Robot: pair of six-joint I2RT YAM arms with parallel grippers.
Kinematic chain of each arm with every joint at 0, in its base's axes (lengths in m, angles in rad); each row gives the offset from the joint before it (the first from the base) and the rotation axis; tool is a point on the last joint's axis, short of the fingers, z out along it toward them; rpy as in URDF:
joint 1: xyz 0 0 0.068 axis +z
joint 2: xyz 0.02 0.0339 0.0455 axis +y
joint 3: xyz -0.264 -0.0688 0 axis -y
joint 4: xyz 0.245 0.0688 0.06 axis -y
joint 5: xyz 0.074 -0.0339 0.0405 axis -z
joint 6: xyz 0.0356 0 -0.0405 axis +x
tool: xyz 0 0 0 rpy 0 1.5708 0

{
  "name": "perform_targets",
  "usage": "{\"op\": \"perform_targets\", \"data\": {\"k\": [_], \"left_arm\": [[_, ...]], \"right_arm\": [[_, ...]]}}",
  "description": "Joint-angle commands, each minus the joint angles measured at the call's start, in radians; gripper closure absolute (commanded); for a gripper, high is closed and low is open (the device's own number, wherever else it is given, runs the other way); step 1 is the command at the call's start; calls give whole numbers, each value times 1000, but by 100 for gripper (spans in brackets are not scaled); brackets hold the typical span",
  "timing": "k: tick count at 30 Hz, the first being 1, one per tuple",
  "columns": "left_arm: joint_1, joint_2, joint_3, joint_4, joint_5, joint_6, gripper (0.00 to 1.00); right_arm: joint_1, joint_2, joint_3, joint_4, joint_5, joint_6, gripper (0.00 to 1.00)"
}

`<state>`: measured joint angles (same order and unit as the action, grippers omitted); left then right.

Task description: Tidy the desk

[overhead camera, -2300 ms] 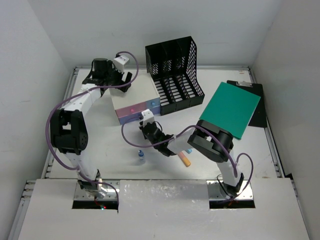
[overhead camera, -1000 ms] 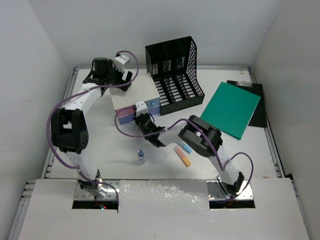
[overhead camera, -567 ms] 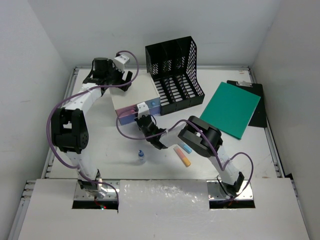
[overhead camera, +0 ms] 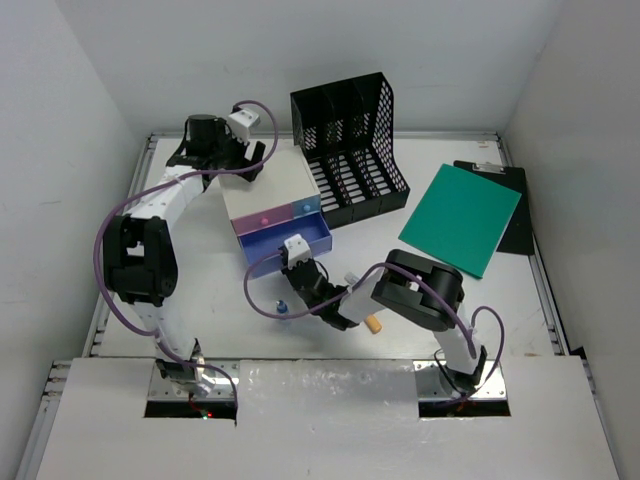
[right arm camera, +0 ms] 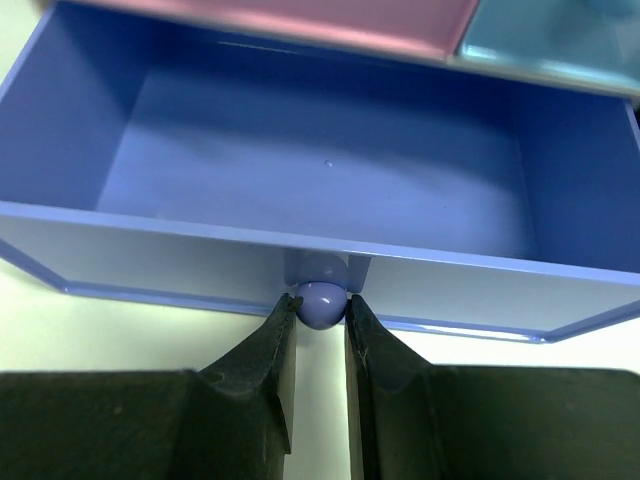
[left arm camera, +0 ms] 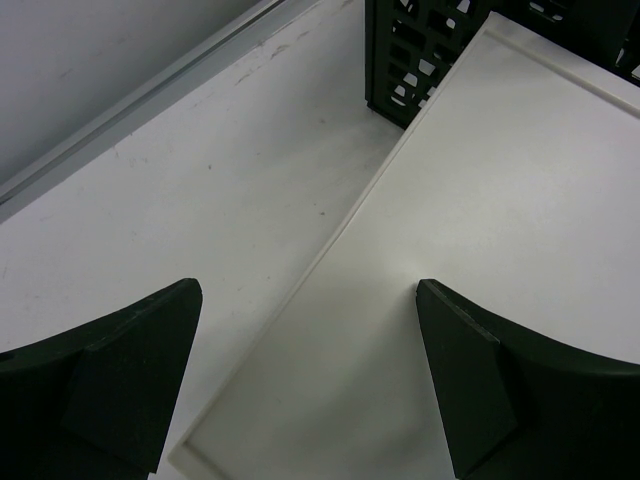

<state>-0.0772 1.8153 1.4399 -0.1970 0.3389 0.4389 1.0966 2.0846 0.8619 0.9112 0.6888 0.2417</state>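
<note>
The white desk (overhead camera: pixel 200 290) carries a small white-topped drawer box (overhead camera: pixel 268 190) with a pink drawer (overhead camera: pixel 262 218) and a light blue drawer (overhead camera: pixel 303 210). Its lower blue drawer (overhead camera: pixel 290 245) stands pulled out and is empty inside (right arm camera: pixel 320 170). My right gripper (overhead camera: pixel 296 264) is shut on the drawer's round blue knob (right arm camera: pixel 319 303), one finger on each side (right arm camera: pixel 320 305). My left gripper (overhead camera: pixel 236 166) hovers open over the back of the box top (left arm camera: pixel 500 250), holding nothing (left arm camera: pixel 308 300).
A black mesh file rack (overhead camera: pixel 350 150) stands to the right of the box. A green folder (overhead camera: pixel 462 217) lies on a black clipboard (overhead camera: pixel 515 225) at the right. A small bottle (overhead camera: pixel 282 310) and an orange marker (overhead camera: pixel 375 323) lie near the right arm.
My right gripper has drawn the blue drawer out toward the near edge by its knob. The left arm has not moved.
</note>
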Motion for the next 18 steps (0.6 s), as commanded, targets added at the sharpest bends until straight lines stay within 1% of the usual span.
{"op": "perform_targets", "data": {"k": [1,4,8,9,10,11,12,13,14,15,18], "left_arm": [[4,61,-22,-113,-51,29,13],[4,59,-22,-114,-51,29,13],[4,61,-22,-116,-49,29,13],[4,62,-22,-116,-49,29,13],[4,64,-22,-117,-51,30,13],[4,64,-22,-119,-49,32,13],[4,62,-22,-120,-51,32,13],[4,61,-22,-122,-52,35,12],[4,59,-22,-125,-54,37,12],[4,56,-22,-127,-55,41,13],[4,50,-22,-127,-55,44,13]], "right_arm": [[22,-80,-62,86,31,-1,100],[29,-112,-115,98,-9,18,100],[36,-129,-123,74,-87,-4,100],[34,-133,-127,68,-95,-11,96],[34,-141,-133,69,-103,-19,86],[34,-150,-141,69,-113,-34,66],[34,-178,-150,66,-118,-41,56],[36,-198,-176,60,-120,-48,50],[36,-221,-193,49,-112,-53,46],[36,-277,-211,26,-106,-56,40],[36,-378,-306,-27,-63,-79,32]]}}
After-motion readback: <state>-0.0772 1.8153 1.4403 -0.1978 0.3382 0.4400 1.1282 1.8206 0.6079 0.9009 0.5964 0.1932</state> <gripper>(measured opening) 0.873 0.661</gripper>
